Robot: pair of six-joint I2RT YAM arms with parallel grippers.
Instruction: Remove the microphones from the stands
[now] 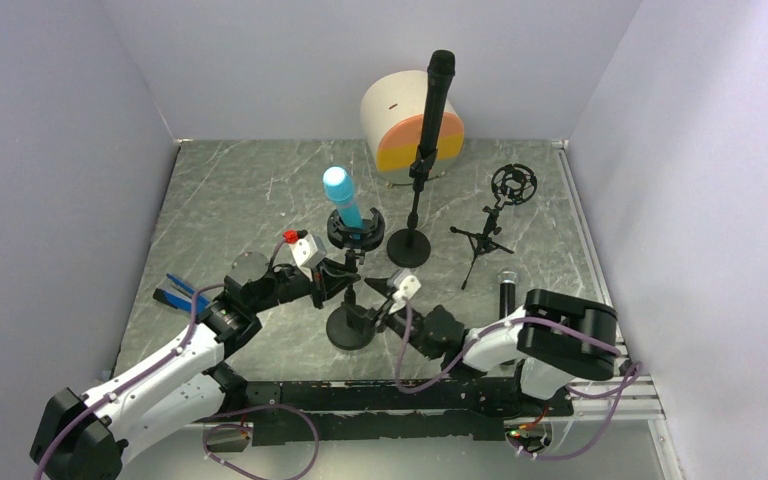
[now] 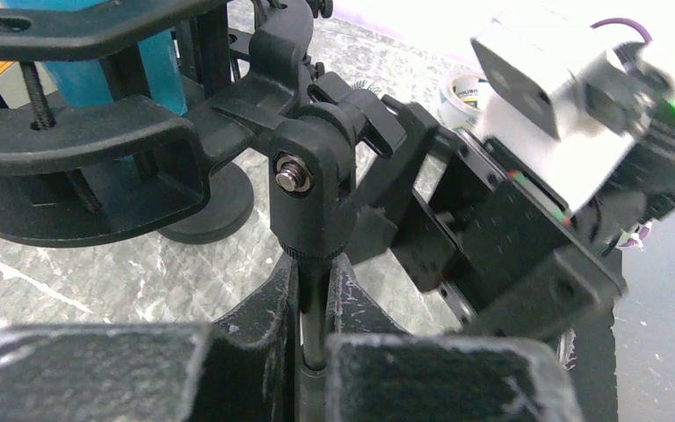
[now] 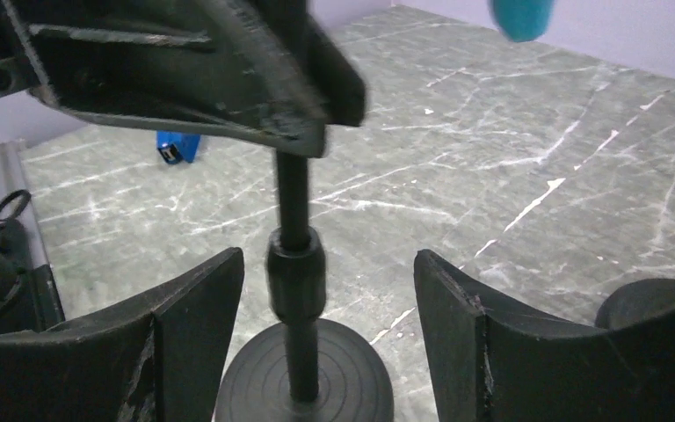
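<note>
A blue microphone (image 1: 343,200) stands tilted in a black ring-shaped shock mount (image 1: 355,230) on a short stand with a round base (image 1: 350,328). My left gripper (image 1: 345,268) is shut on the stand's thin pole (image 2: 315,308) just below the mount's swivel joint; the microphone's teal body (image 2: 88,70) shows at the upper left of the left wrist view. My right gripper (image 3: 330,272) is open lower down, its fingers on either side of the pole's collar (image 3: 294,272) without touching it, above the base (image 3: 308,387).
A black microphone (image 1: 435,100) stands on a tall stand (image 1: 408,247) in front of a white, orange and yellow cylinder (image 1: 400,130). A small tripod with an empty shock mount (image 1: 510,185) stands at the right, another black microphone (image 1: 508,292) beside it. A blue object (image 1: 175,292) lies at the left.
</note>
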